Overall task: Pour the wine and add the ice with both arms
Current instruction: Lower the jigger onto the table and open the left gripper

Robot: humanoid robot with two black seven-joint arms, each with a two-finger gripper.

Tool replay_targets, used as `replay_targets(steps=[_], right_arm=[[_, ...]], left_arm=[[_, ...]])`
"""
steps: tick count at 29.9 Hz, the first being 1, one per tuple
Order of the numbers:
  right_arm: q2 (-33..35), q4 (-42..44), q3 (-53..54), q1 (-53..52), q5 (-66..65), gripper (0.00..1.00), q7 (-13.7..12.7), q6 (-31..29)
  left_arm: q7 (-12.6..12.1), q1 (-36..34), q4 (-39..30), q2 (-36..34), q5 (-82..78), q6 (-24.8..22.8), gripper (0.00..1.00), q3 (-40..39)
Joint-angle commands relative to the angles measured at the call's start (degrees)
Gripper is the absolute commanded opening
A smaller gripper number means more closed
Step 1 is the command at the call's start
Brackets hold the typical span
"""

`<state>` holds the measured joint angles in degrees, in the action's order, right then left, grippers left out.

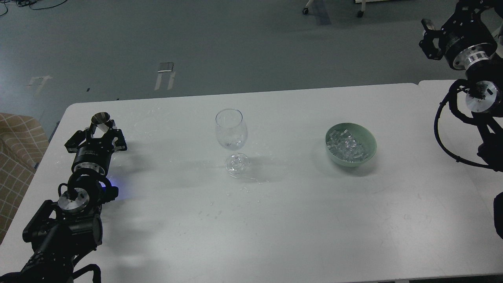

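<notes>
A pale green bowl (351, 144) and white table (275, 220) are seen — the chair (17, 157) is tan-checked, the arms (67, 220) black.

wine glass (231, 129) mid-table, ice bowl (351, 144) right, open between

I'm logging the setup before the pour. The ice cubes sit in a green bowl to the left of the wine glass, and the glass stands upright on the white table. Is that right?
One detail is off: in the head view the green bowl holding the ice cubes sits to the right of the wine glass, not the left. The glass does stand upright on the white table.
</notes>
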<state>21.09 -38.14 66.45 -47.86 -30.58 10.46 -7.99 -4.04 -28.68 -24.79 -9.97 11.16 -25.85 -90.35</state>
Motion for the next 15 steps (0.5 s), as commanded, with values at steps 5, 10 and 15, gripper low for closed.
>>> replay_targets(steps=[5,10,15], right_arm=[[0.1,-0.1,0.1,0.2,0.0,1.00,0.0,0.0],[0.1,0.0,0.1,0.2,0.1,1.00,0.0,0.0],[0.1,0.0,0.1,0.3,0.1,1.00,0.0,0.0]], left_arm=[[-0.1,-0.1,-0.2,-0.2,-0.2,0.1,0.57,0.1],[-0.2,-0.7,-0.2,-0.3,-0.2,0.2,0.59,0.1],[0.0,-0.9,-0.7,-0.3,-0.3,0.2,0.82,0.1]])
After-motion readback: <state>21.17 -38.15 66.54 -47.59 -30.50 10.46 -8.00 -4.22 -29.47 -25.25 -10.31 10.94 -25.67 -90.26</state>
